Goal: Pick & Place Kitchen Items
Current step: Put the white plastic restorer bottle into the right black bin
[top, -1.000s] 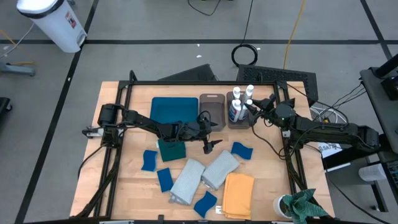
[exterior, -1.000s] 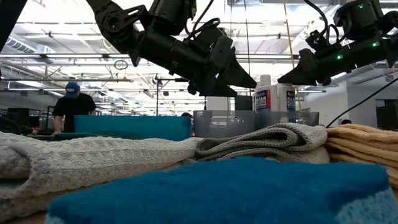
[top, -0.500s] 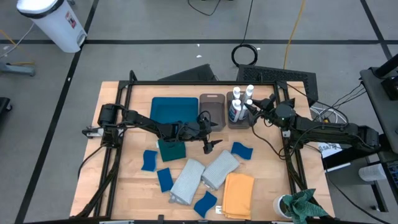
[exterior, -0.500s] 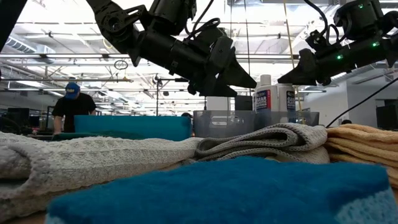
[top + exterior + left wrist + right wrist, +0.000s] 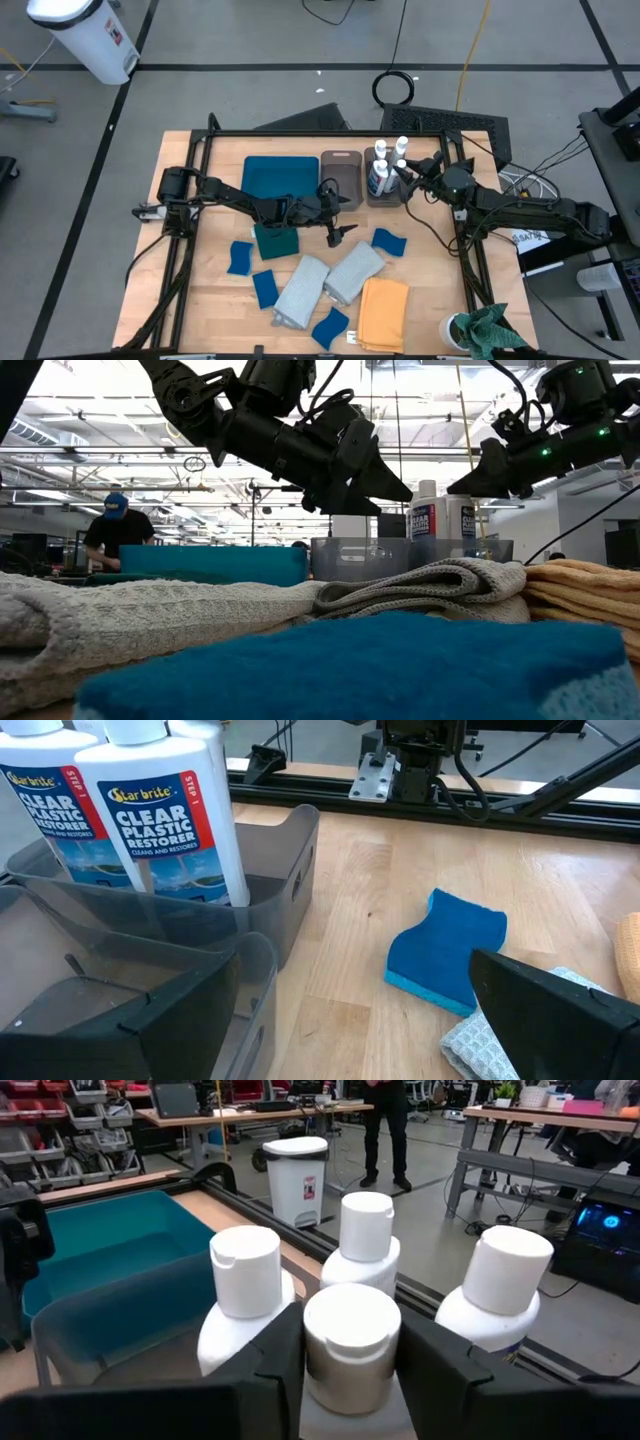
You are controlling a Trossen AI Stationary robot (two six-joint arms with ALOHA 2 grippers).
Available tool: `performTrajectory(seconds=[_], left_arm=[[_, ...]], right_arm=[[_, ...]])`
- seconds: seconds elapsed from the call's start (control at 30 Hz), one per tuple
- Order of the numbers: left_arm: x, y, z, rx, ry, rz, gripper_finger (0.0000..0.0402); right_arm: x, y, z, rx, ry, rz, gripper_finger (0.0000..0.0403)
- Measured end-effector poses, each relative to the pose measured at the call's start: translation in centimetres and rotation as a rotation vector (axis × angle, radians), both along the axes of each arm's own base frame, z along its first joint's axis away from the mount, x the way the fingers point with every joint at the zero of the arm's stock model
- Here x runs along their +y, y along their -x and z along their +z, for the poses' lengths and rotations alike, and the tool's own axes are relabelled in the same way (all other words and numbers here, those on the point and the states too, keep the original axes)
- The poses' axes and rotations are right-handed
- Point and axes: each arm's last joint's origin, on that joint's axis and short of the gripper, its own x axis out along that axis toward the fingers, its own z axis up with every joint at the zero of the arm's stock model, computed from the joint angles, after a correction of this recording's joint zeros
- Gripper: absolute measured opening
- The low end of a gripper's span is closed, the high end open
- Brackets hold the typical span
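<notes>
Several white bottles with blue labels (image 5: 390,160) stand upright in the right grey-brown bin (image 5: 384,198). My right gripper (image 5: 352,1380) is over that bin, partly open around the nearest bottle (image 5: 352,1342). My left gripper (image 5: 338,230) is open and empty above the table, just near of the left bin (image 5: 341,180); its wrist view shows a blue sponge (image 5: 445,950) lying flat ahead. More blue sponges (image 5: 240,257), two pale grey cloths (image 5: 302,290), a mustard cloth (image 5: 383,312) and a dark teal cloth (image 5: 276,240) lie on the table. My right gripper has the bottle's white cap (image 5: 352,1330) between its two fingers (image 5: 275,1365), one on each side. The fingers come nearly level from the table's right side. The bottle stands upright among three others; its base is hidden, so whether it rests on the bin floor does not show.
A flat teal tray (image 5: 280,178) lies left of the bins. A potted green plant (image 5: 490,335) sits at the table's near right corner. The black frame rails (image 5: 330,133) border the table. A person (image 5: 115,530) stands in the room beyond.
</notes>
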Motion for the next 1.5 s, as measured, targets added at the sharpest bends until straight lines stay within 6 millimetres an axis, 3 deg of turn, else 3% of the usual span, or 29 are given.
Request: performTrajectory(seconds=[0.27,0.57,1.5], left_arm=[[0.0,0.0,0.0,0.000,0.000,0.000,0.0397],[0.0,0.0,0.0,0.000,0.000,0.000,0.0397],[0.0,0.0,-0.1,0.014,0.000,0.000,0.0397]], right_arm=[[0.0,0.0,0.0,0.003,-0.002,0.003,0.0176],[0.0,0.0,0.0,0.000,-0.001,0.002,0.0205],[0.5,0.8,1.1,-0.082,0.025,0.051,0.0211]])
